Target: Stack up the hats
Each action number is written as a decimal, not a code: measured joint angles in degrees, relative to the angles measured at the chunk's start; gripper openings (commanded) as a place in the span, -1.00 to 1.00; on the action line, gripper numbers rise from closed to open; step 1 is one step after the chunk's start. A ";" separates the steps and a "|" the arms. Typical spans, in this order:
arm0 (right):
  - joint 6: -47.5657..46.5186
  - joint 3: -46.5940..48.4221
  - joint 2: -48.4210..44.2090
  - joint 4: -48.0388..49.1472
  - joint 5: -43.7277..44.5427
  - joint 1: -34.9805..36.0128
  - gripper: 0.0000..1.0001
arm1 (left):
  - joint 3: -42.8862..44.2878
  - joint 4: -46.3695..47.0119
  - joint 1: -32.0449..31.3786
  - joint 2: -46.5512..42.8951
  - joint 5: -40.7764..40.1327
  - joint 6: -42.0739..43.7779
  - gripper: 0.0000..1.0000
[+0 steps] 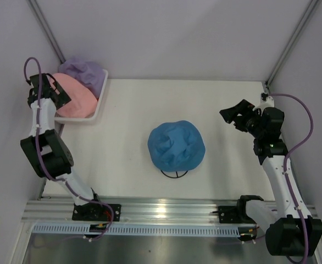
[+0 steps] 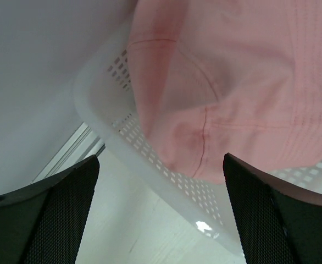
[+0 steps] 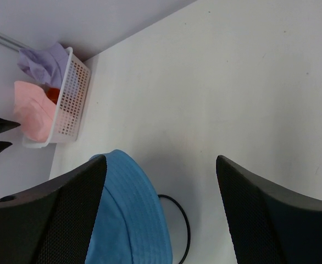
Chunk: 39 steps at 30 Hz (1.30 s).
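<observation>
**Left gripper spread over the pink hat at the basket**

The left gripper [image 1: 55,94] hangs over the near-left end of the white mesh basket [image 1: 99,105]. Its jaws are spread wide and hold nothing. The pink hat [image 1: 77,97] lies in the basket, directly under them, heaped above the rim. The lavender hat [image 1: 85,72] is piled at the basket's far end, touching the pink one.

The blue hat [image 1: 176,145] sits well apart from the basket out on the table [image 1: 128,113], draped over the black wire stand [image 1: 175,174]. The right gripper [image 1: 235,115] is farther from the basket again, beyond the blue hat, with its jaws also parted and empty.

The left wrist view shows what the top view cannot: the pink hat's brim drooping over the basket's perforated wall, between the two fingers [image 2: 62,209]. Only the right wrist view shows a sliver of the orange hat [image 3: 52,94], tucked inside the basket between the pink and lavender hats.
</observation>
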 measured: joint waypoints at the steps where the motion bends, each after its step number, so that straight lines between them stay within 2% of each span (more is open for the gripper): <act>1: 0.00 0.00 0.44 0.26 0.15 0.00 0.69 | 1.25 0.07 0.00 1.97 -0.28 0.28 0.92; 7: 0.11 -0.20 1.81 1.40 1.64 0.07 0.69 | 7.93 2.89 -0.13 11.85 0.46 1.66 0.69; 10: 0.20 -0.20 2.73 1.62 2.38 0.13 0.68 | 8.81 4.79 -0.17 13.97 1.18 2.05 0.30; 11: 0.22 -0.17 3.19 1.64 2.62 0.22 0.67 | 8.90 5.31 -0.17 14.32 1.27 2.34 -0.02; 13: 0.28 -0.11 3.93 1.62 3.04 0.44 0.67 | 8.96 6.12 -0.17 14.69 1.60 2.67 -0.36; 14: 0.39 -0.07 4.24 1.60 3.32 0.55 0.67 | 8.96 6.47 -0.17 14.73 1.88 2.82 -0.93; 15: 0.44 -0.07 4.48 1.62 3.72 0.66 0.67 | 8.96 6.75 -0.17 14.73 2.25 2.62 -0.98; 22: 0.61 1.22 4.94 1.09 4.92 2.54 0.68 | 6.73 7.04 -0.79 11.30 4.76 3.19 -0.99; 27: 0.81 4.61 5.62 -0.07 3.89 2.67 0.70 | 10.91 -1.20 -5.27 3.80 4.61 3.30 -0.99; 33: -1.42 12.07 5.73 -3.37 3.69 2.64 0.74 | 22.18 -10.58 -16.31 -5.81 9.88 2.12 -0.99; 39: 0.63 13.66 5.44 -2.49 -0.37 2.69 0.74 | 22.97 -19.67 -35.32 -15.61 15.10 1.62 -0.99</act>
